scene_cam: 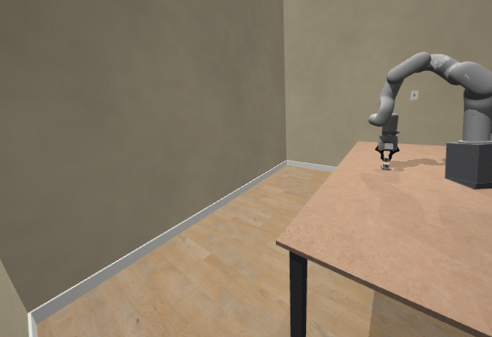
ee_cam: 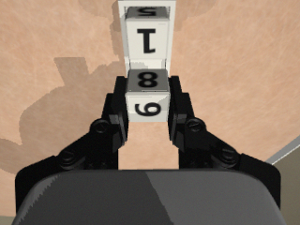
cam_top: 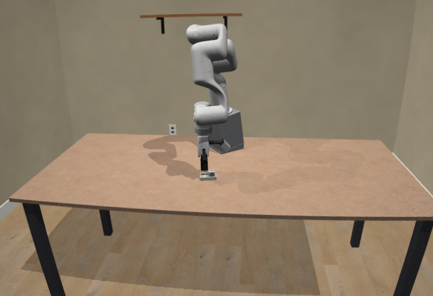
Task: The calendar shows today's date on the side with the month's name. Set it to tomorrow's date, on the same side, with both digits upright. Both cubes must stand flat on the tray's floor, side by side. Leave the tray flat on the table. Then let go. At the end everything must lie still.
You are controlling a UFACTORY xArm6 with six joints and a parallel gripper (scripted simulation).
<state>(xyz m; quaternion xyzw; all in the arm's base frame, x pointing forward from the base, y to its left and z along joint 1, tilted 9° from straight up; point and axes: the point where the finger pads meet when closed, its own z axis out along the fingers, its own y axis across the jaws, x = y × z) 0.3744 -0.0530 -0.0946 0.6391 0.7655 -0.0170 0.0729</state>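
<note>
From where I stand, the white arm [cam_top: 210,62] bends down from its grey pedestal [cam_top: 235,135] at the far side of the wooden table [cam_top: 297,188], and its gripper [ee_cam: 147,110] points straight down over the little white tray [cam_top: 203,178], which lies flat on the table in front of the pedestal.

The jaws are pinched on a white cube [ee_cam: 147,99], one black finger [ee_cam: 117,112] pressed to each of its side faces. Seen through the wrist camera, that held cube shows an 8 on one face and, on the face turned toward the camera, a figure that reads as a 6 or a 9; I cannot tell which. The held cube hangs at the near end of the tray, at its open half. Whether it already touches the tray's floor I cannot tell.

The second cube [ee_cam: 147,35] stands in the tray just beyond the held one, at the tray's far end as the wrist camera sees it. It shows a 1 that appears upside down in that view, and a partly cut-off digit at the frame's top edge, which looks like a 5.

In the side view the gripper [scene_cam: 387,159] hovers just above the tray [scene_cam: 384,167], close to the table's far edge. The month's name is too small to make out.

On the wall behind the pedestal hangs a wooden shelf [cam_top: 190,15] on black brackets, and a wall socket [cam_top: 172,129] sits low, left of the pedestal.
</note>
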